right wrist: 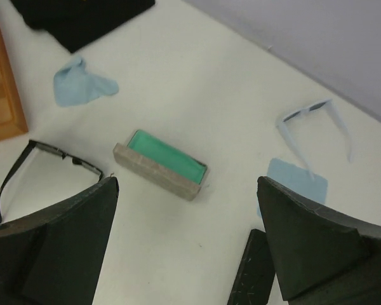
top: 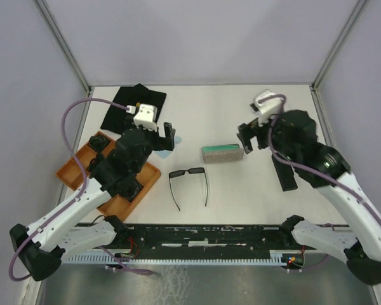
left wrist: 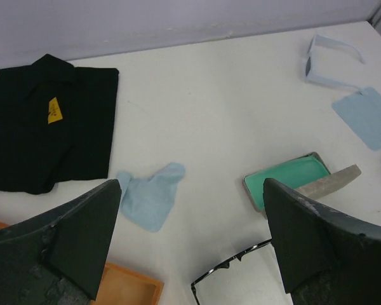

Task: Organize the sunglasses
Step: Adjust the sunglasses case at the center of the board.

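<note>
Task barely started. Black sunglasses [top: 189, 184] lay unfolded near centre of desk [top: 241, 108]; pale sunglasses [right wrist: 314, 124] unfolded far right. Grey case [top: 222, 154] open, empty. Left claw [left wrist: 192, 235], right claw [right wrist: 187, 235] spread, holding nothing.

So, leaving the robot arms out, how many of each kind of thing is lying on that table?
Sunglasses: 2, black pair, pale pair
Blue cloths: 2
Cases: 2, grey case, black case
Black folded fabric: 1
Orange tray: 1
Total: 8
</note>
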`<state>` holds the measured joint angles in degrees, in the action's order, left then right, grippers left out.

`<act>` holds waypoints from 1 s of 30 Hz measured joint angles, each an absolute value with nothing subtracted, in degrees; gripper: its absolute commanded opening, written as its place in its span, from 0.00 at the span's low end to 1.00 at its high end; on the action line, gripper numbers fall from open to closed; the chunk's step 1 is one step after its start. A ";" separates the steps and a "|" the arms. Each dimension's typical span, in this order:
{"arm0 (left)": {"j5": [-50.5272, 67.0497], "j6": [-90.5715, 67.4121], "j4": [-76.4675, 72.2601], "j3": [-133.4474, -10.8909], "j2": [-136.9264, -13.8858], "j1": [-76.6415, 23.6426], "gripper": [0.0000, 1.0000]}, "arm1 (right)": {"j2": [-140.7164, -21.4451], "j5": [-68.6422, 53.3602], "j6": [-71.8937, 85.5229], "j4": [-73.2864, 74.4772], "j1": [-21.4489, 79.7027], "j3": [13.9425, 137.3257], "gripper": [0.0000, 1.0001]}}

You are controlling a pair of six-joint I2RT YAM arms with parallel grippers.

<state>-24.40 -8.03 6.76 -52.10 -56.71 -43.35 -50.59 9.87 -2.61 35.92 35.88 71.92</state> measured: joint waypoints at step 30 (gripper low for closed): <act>-25.93 -10.33 16.25 -50.17 -46.37 -39.29 1.00 | -102.41 -11.77 -26.48 51.16 35.09 84.75 0.76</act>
<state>-25.93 -10.33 16.25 -50.17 -46.37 -39.29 -102.41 -11.77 -26.48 51.16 35.09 84.75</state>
